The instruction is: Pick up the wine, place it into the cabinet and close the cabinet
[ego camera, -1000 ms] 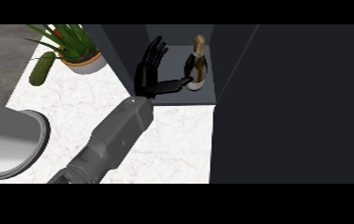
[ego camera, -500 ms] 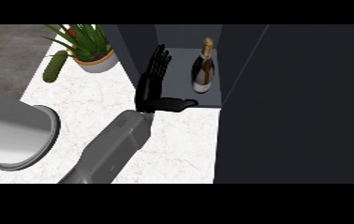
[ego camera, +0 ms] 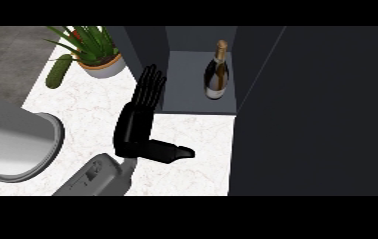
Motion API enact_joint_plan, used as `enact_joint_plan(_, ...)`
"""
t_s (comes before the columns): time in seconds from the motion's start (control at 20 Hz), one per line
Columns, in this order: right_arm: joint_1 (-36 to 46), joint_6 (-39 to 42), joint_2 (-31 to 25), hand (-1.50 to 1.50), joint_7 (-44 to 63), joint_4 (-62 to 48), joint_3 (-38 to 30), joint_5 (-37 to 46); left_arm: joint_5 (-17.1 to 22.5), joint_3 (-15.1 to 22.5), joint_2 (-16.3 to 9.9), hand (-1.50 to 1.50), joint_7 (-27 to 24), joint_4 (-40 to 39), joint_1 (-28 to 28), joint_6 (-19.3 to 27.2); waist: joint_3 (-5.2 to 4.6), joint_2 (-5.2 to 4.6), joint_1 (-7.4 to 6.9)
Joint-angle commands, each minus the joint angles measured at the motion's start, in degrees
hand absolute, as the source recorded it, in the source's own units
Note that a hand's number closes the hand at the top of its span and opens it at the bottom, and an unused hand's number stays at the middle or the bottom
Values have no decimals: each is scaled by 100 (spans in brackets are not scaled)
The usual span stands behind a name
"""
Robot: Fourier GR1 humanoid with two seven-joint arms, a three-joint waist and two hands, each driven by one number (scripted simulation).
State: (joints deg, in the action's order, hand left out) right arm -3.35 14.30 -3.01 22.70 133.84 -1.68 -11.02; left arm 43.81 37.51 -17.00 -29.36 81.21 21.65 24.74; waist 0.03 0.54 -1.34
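Observation:
The wine bottle, dark with a gold foil neck and a pale label, stands upright inside the open dark cabinet, toward the right of its shelf. My left hand is open over the white counter in front of the cabinet's left edge. Its fingers point up toward the cabinet wall and its thumb sticks out to the right. It holds nothing and is well apart from the bottle. The right hand does not show.
The cabinet's open door is a tall dark panel filling the right side. A potted green plant and a cucumber sit at the back left. A grey sink basin lies at the left edge.
My left hand has drawn back from beside the bottle, toward me and to the left, leaving the bottle standing alone in the cabinet.

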Motion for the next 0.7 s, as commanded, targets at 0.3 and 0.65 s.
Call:
enact_joint_plan(0.3,-26,388,-228,150,57,-8,397,303,-601,87,-761,-150,486,2588,-1628,594,-3,-36,79)
enact_joint_plan(0.65,-692,1605,-823,150,-277,179,788,-38,-662,-289,-1461,-150,427,3562,-2662,785,-1,-24,53)
